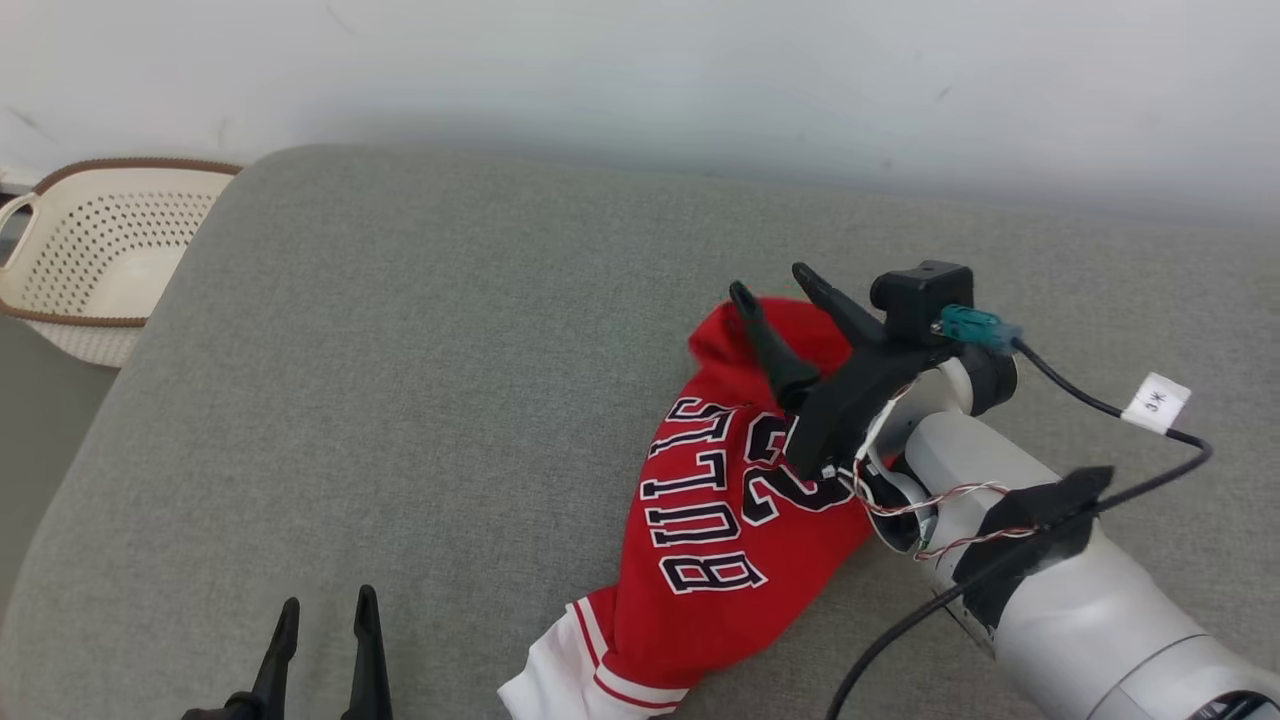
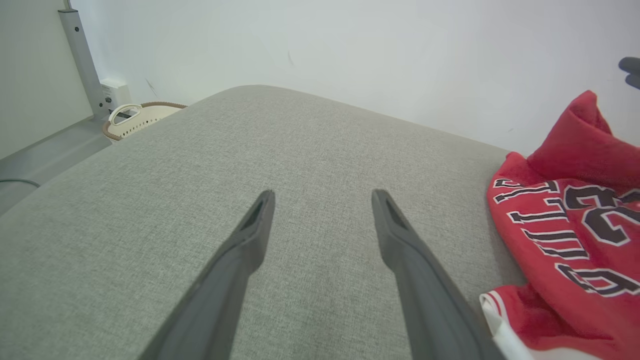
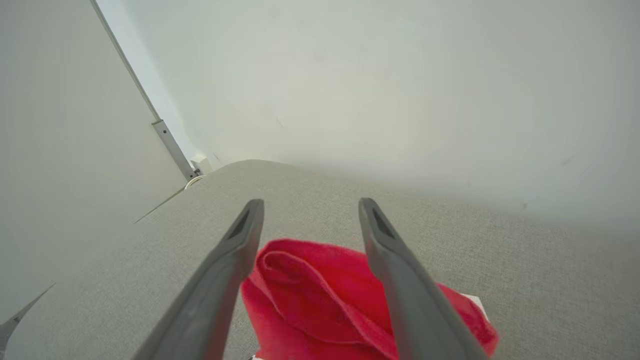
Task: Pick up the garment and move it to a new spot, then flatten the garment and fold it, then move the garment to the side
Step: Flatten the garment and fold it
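The garment point(image 1: 700, 560) is a red jersey with black-and-white lettering and white trim. It lies crumpled on the grey cushioned surface point(image 1: 400, 400), right of centre. My right gripper point(image 1: 772, 284) hovers over its bunched far end with both fingers spread apart, open. In the right wrist view the red folds point(image 3: 310, 285) sit just below and between the fingers of that gripper point(image 3: 310, 201), and nothing is pinched. My left gripper point(image 1: 328, 600) is open at the near edge, left of the garment point(image 2: 575, 225). Its fingers point(image 2: 324, 192) stand wide over bare fabric.
A cream perforated basket point(image 1: 100, 260) with a brown rim stands off the surface's far left corner; it is also in the left wrist view point(image 2: 135, 117). A white wall runs behind the surface. A black cable with a tag point(image 1: 1155, 402) trails from my right wrist.
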